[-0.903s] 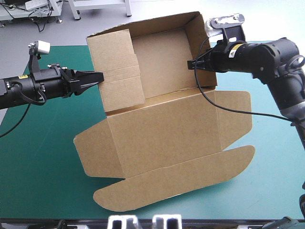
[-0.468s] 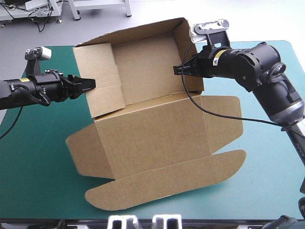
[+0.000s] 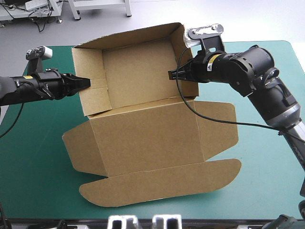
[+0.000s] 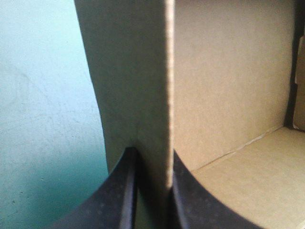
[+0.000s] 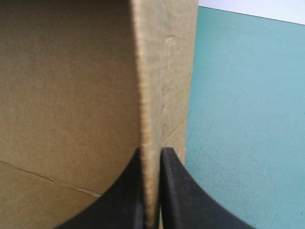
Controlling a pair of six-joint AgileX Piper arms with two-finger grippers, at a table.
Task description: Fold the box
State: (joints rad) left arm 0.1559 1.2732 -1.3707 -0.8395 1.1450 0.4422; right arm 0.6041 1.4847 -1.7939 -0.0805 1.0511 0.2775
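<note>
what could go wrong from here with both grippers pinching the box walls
1. The left gripper and right gripper each pinch only a thin wall edge of the box. Uneven pulls could crease a wall or let it slip out.
2. The lid flap lies flat on the teal-green cover. Dragging the box might catch and bend it.
3. The box's raised part looks close to the cover's far edge, so a push away could tip it off.

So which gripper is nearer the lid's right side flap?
Right. The right gripper clamps the box wall just beyond the flap; the left gripper clamps the opposite wall.
</note>
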